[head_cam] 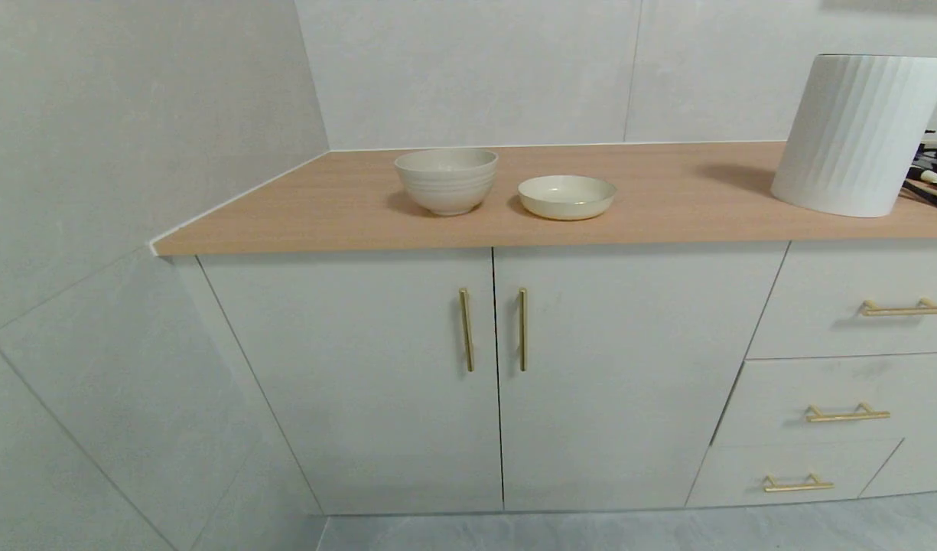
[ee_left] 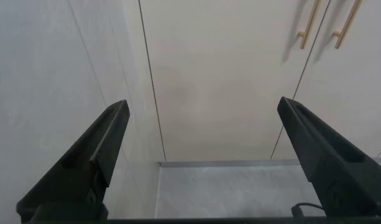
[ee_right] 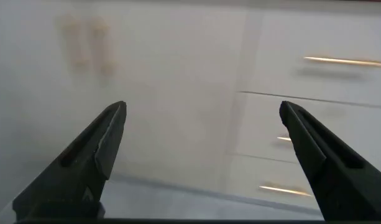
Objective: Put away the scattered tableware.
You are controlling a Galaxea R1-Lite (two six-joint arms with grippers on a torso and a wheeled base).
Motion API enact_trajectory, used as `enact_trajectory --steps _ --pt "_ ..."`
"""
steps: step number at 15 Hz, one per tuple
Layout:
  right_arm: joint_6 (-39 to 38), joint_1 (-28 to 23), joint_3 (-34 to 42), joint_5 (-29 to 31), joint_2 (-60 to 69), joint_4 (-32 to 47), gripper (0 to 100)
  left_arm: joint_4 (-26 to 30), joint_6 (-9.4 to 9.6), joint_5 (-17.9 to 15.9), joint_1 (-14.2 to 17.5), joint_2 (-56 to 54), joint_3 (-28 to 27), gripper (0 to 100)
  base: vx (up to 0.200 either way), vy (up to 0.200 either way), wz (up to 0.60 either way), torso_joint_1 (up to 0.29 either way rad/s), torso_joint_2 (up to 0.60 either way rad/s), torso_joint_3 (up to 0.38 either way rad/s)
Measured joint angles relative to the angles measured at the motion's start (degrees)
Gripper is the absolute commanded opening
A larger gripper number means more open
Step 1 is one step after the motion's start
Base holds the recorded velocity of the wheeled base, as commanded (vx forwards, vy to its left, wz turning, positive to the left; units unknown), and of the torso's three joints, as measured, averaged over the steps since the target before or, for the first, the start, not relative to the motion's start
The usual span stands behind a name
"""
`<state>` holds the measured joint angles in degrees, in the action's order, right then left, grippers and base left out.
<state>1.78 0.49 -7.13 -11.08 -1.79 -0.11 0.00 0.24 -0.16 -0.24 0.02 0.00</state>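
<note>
- A ribbed bowl (head_cam: 446, 180), cream in colour, is seen upright on the wooden countertop (head_cam: 667, 207), toward its left end near the tiled wall (head_cam: 131, 153).
- A shallow dish (head_cam: 567, 197), cream in colour, is set upright just beside the ribbed bowl on its right. The two are close but apart.
- A white fluted cylinder (head_cam: 858, 134) is noted on the countertop, well apart from both pieces, at the far right. Small dark items (head_cam: 935, 187) lie beside it at the picture's edge and are cut off too far to be identified.
- Below the countertop a double-door cabinet (head_cam: 346, 383) is recorded with both doors shut. Two upright gold bar handles (head_cam: 466, 329) sit side by side at the middle seam, roughly beneath the bowl and dish.
- To the right of the cabinet, three drawers (head_cam: 835, 306) are stacked, all shut, each with a horizontal gold handle.
- The left gripper (ee_left: 202, 107) is spread wide and held low before the cabinet's left door, with the floor (ee_left: 227, 186) beneath it.
- The right gripper (ee_right: 202, 109) is likewise spread wide and faces the front where the right door meets the drawers.
</note>
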Motion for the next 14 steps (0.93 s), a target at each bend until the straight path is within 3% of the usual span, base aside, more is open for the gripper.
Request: enact_trajectory --steps 3,5,8,14 --pt "0.1 0.8 -4.5 -12.3 -10.4 2.9 100 0.0 0.02 0.0 0.0 0.0 0.0 100 0.0 0.0 0.0 0.0 0.0 0.0" --pt "0.2 1.9 -7.1 -17.0 -19.7 3.2 100 0.0 0.02 0.0 0.0 0.0 0.0 100 0.0 0.0 0.0 0.0 0.0 0.0" --pt "-0.1 7.4 -12.6 -19.6 -37.4 -1.3 100 0.0 0.0 0.0 0.0 0.0 0.0 100 0.0 0.0 0.0 0.0 0.0 0.0" --pt "-7.4 24.6 -31.1 -21.0 -77.0 -22.1 100 0.0 0.02 0.0 0.0 0.0 0.0 100 0.0 0.0 0.0 0.0 0.0 0.0"
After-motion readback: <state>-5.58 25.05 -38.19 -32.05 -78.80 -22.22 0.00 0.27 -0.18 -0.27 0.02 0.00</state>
